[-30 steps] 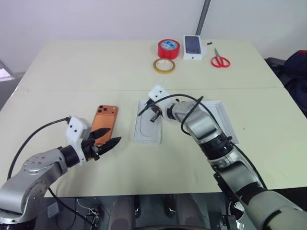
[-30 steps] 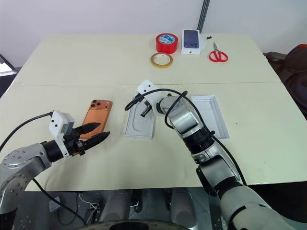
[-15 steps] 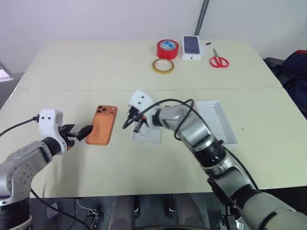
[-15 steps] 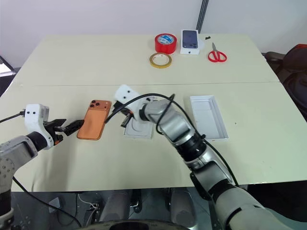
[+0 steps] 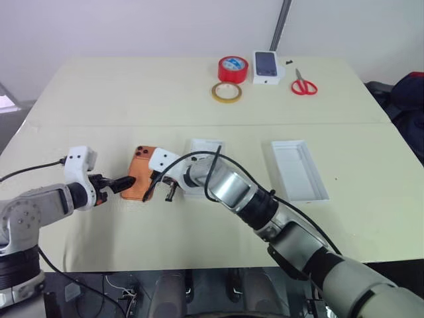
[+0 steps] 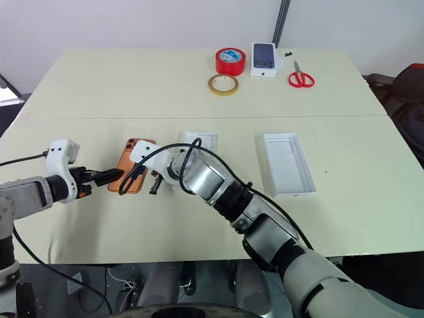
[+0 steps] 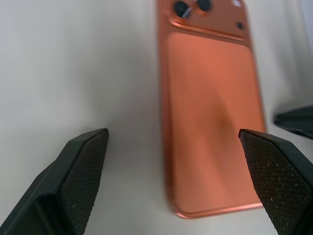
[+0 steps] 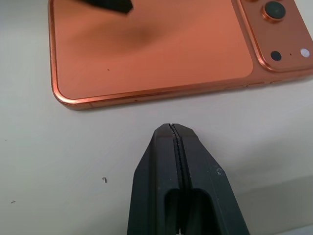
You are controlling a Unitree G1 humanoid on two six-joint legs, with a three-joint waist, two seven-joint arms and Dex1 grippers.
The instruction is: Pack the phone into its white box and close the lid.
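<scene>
The orange phone (image 5: 141,181) lies face down near the table's (image 5: 99,93) left front edge, between my wide-spread left tool (image 5: 120,183) and closed right tool (image 5: 170,193); stiff, slick and thin, it wants gripping across its long edges.
</scene>
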